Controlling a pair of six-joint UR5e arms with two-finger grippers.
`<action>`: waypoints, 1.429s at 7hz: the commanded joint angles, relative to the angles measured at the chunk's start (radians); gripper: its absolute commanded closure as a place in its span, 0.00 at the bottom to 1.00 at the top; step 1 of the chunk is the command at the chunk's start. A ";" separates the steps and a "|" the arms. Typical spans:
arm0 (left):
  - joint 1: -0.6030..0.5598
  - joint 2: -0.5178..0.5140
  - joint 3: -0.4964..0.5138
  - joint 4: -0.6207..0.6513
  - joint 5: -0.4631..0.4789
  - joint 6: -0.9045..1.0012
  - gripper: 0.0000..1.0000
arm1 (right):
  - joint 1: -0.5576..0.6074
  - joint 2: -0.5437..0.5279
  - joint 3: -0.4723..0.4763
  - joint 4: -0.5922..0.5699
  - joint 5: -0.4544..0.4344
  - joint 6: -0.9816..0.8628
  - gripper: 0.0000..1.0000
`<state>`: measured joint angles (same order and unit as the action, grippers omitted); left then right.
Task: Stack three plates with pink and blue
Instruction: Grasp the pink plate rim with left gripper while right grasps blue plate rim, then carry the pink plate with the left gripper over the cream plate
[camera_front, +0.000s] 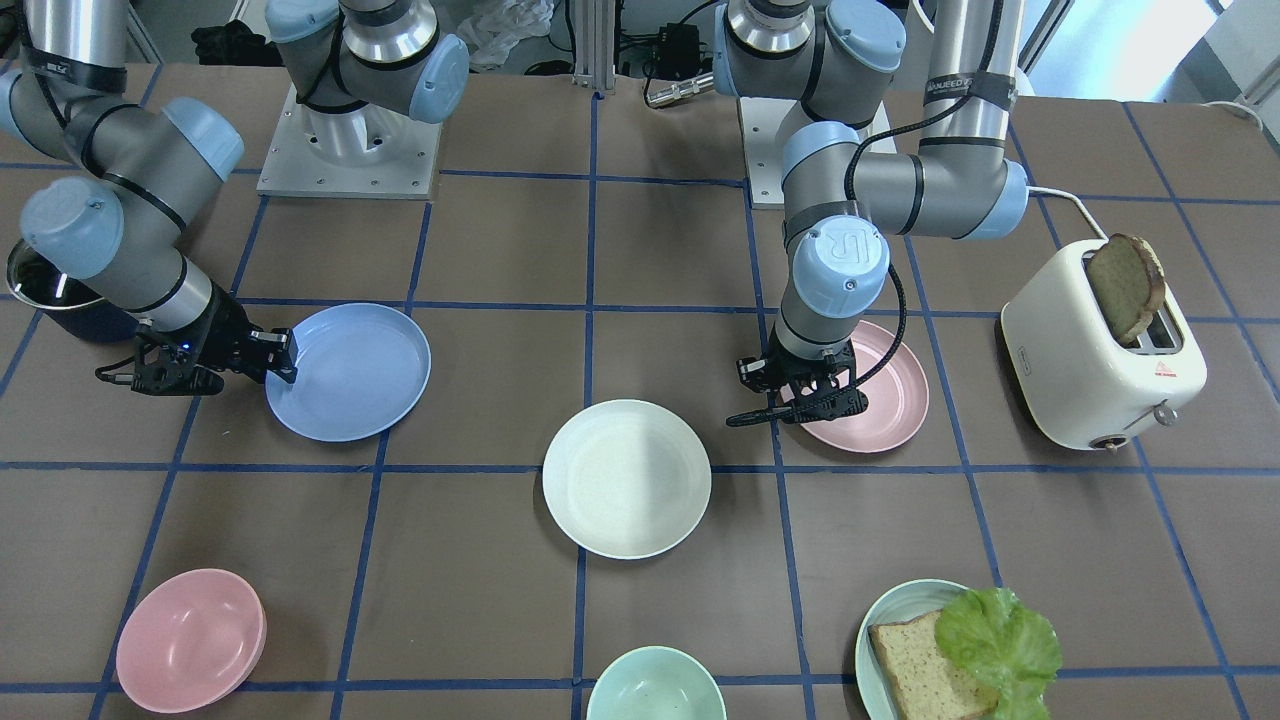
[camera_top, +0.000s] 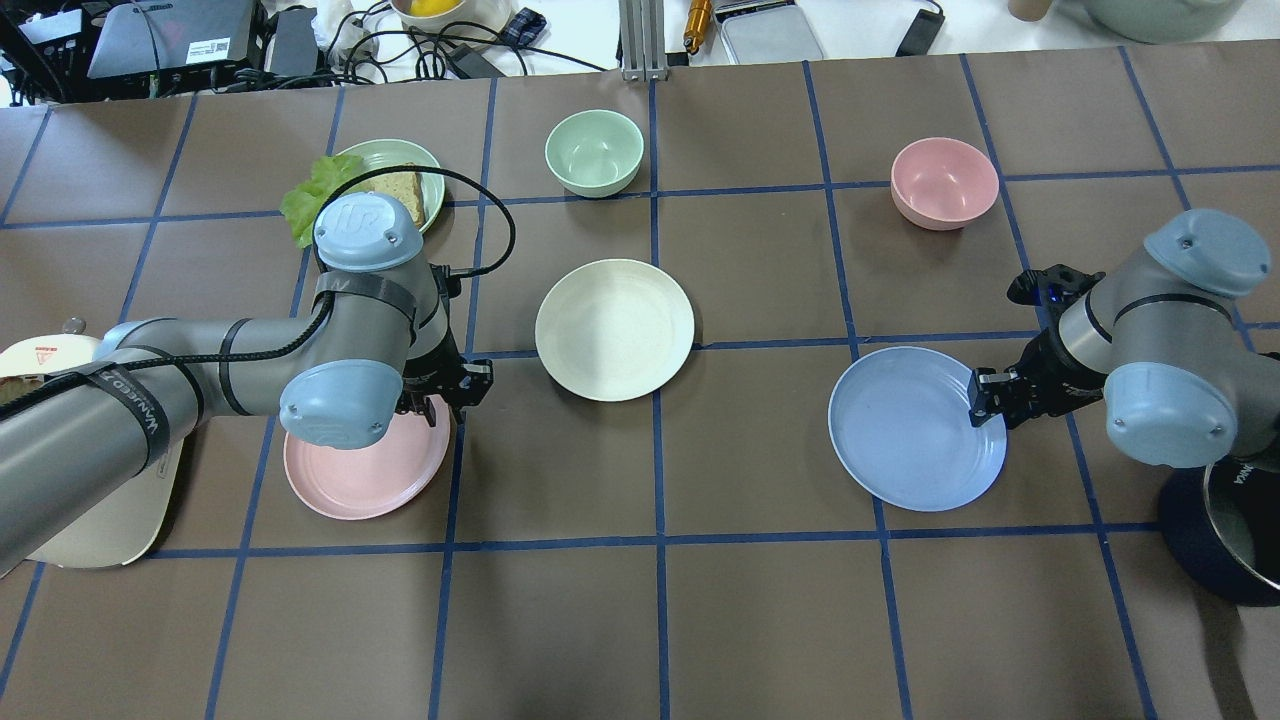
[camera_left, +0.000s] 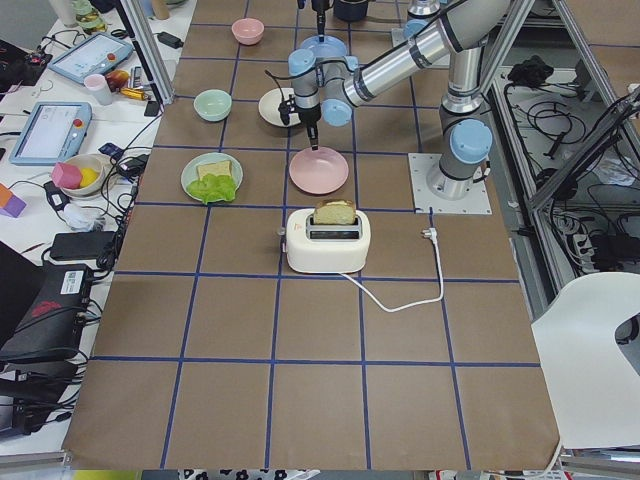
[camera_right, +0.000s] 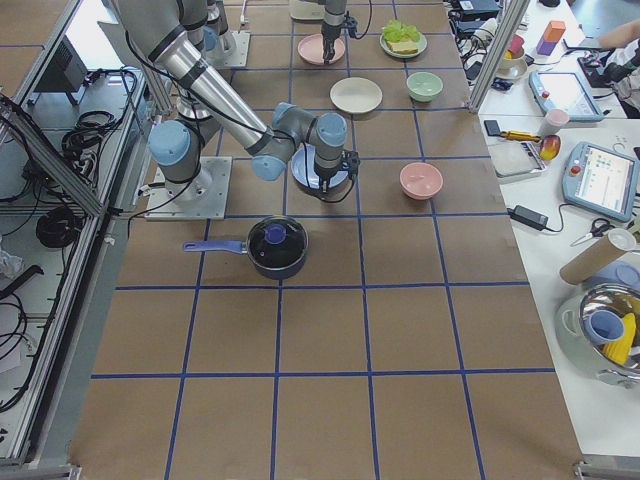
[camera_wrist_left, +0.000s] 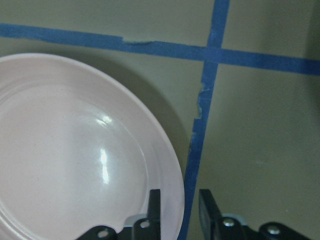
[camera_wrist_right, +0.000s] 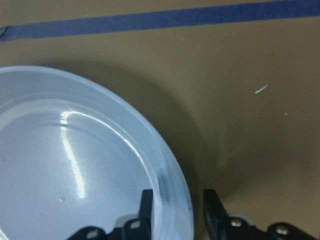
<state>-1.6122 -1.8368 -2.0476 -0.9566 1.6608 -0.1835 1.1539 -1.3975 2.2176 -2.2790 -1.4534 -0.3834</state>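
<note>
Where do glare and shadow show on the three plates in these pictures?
Left wrist view: glare spots on the pink plate, dark shadow beyond its rim. Right wrist view: a glare streak on the blue plate, soft shadow beside it. Front-facing view: the cream plate is half bright, half shaded.

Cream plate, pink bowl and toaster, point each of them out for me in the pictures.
cream plate (camera_front: 626, 478), exterior front-facing view, on the middle of its shallow well.
pink bowl (camera_front: 190, 640), exterior front-facing view, on its inner bottom.
toaster (camera_front: 1075, 365), exterior front-facing view, on its white side wall.
</note>
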 joint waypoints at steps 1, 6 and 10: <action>0.000 -0.021 0.004 0.019 0.002 0.001 0.66 | 0.000 -0.001 0.000 0.004 0.001 0.003 1.00; 0.000 -0.036 0.021 0.016 0.063 0.012 1.00 | 0.007 -0.072 -0.215 0.313 0.004 0.026 1.00; -0.043 -0.038 0.125 -0.113 0.152 -0.014 1.00 | 0.020 -0.074 -0.292 0.348 0.005 0.051 1.00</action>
<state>-1.6353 -1.8751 -1.9738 -1.0001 1.7902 -0.1858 1.1686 -1.4704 1.9461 -1.9340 -1.4475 -0.3394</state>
